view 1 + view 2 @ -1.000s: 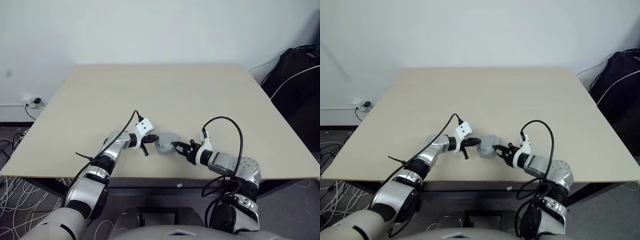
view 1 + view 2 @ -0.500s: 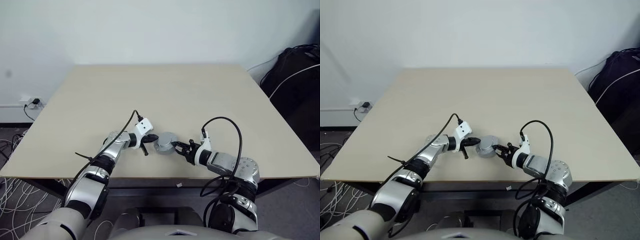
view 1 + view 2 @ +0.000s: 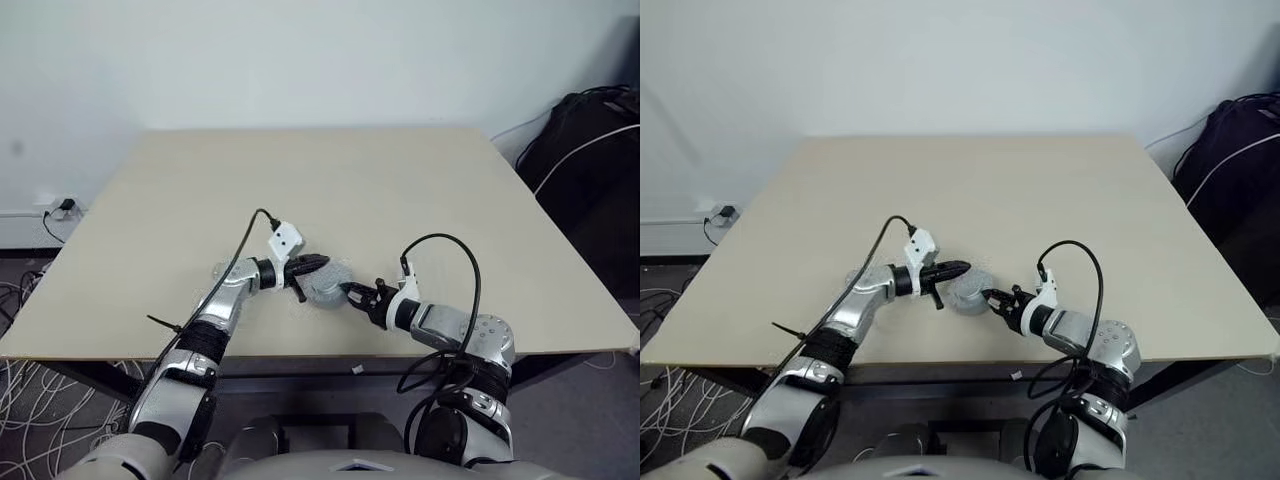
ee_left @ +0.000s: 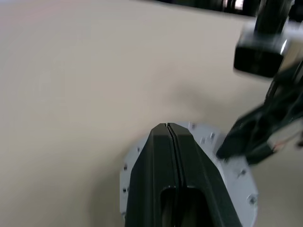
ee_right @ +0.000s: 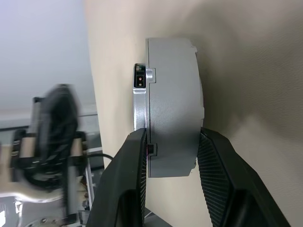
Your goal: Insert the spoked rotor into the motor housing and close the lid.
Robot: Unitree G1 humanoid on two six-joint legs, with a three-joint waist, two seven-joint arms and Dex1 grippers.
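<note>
motor housing (image 5: 173,106): one grey round unit, lid on, sits on the table (image 3: 400,190) between your two grippers | right gripper (image 3: 350,292): clamped on its edge, one finger (image 5: 120,189) each side | left gripper (image 3: 958,267): clenched, empty, poised over its top | count: one housing, two grippers

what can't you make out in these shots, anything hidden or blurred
- Spoked rotor: whether it sits inside the motor housing cannot be told; the right wrist view shows the closed grey casing edge-on.
- Housing top: in the left wrist view the shut left claw covers its middle.
- Right claw: blurred in the left wrist view.
- Lid: in the head views the assembly is too small to tell it apart.
</note>
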